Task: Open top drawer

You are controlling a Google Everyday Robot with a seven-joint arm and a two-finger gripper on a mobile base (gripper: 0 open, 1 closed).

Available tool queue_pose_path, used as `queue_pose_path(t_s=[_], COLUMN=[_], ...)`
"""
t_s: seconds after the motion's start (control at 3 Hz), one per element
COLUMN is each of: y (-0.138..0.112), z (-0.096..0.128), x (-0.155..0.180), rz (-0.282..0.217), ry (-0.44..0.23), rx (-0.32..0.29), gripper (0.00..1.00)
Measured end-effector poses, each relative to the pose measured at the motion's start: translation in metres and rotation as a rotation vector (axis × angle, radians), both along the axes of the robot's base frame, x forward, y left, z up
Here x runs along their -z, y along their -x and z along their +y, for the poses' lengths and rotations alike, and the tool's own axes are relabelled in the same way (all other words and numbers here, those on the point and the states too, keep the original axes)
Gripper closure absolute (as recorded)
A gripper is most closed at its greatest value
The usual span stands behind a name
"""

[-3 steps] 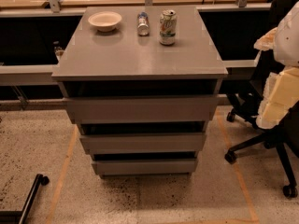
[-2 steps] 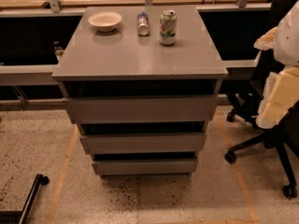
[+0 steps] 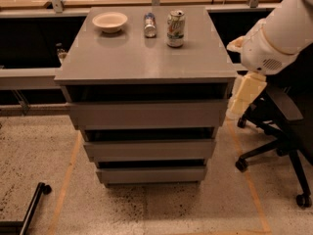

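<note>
The cream-coloured gripper hangs from the white robot arm at the right near corner of the matte grey cabinet. It is off the right end of the plain grey handle-less top drawer, higher than it and set back from its front. It is spread open. The drawer front sits directly under the cabinet top, its long axis running left to right. The work lies to the gripper's left, so I reckon it must come round to the near face before pulling nearward.
</note>
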State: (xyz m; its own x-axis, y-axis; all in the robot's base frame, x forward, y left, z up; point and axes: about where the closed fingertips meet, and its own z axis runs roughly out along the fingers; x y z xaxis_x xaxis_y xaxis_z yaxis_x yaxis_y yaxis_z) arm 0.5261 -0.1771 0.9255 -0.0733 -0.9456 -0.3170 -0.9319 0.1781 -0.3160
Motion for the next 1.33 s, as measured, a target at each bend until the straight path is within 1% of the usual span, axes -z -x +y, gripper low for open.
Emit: queue_pose_path(t_s=[0.33, 0.67, 1.0, 1.33], y=[-0.001, 0.002, -0.005, -0.018], z=[-0.001, 0.002, 0.021, 0.036], x=[0.005, 0.024, 0.061, 0.094], rz=[0.013, 0.058, 0.093, 0.119], ry=[-0.005, -0.04, -0.112, -0.181], rx=[0.024, 0.049, 0.038, 0.034], gripper=[0.0, 0.0, 0.0, 0.0])
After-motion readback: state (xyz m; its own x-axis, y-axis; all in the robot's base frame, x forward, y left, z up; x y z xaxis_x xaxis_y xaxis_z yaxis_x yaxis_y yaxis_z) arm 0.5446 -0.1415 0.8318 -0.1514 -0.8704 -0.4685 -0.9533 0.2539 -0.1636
